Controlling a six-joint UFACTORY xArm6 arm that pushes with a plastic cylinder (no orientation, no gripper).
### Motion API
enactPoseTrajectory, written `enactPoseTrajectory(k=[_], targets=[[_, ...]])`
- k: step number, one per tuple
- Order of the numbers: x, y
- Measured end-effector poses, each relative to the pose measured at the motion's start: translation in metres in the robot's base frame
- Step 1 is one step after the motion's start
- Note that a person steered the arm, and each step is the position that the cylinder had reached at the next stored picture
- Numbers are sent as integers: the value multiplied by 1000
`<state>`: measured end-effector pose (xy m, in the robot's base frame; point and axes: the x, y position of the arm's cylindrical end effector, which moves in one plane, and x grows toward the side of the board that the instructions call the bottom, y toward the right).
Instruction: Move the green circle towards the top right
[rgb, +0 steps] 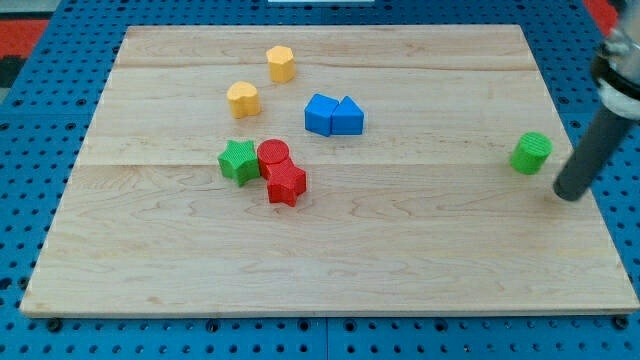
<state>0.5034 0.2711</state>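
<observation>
Over on the view's left a cluster is seen: one green star (237, 161), two red blocks (279, 171), two yellow blocks (262, 81) and two blue ones (334, 116). The green circle (532, 152), the only one, is parked near the board's right edge, about mid-height, so the upward stretch is probably still left. My tip (569, 193), just a bare rod with nothing gripped, is just right of and slightly below it, not touching.
</observation>
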Motion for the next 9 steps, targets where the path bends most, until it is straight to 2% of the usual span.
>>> enactPoseTrajectory(k=[1, 2, 4, 5, 7, 8, 9], targets=[[-51, -5], [-94, -77], [-108, -121], [-155, -138], [-238, -118], [-258, -118], [-258, -118]])
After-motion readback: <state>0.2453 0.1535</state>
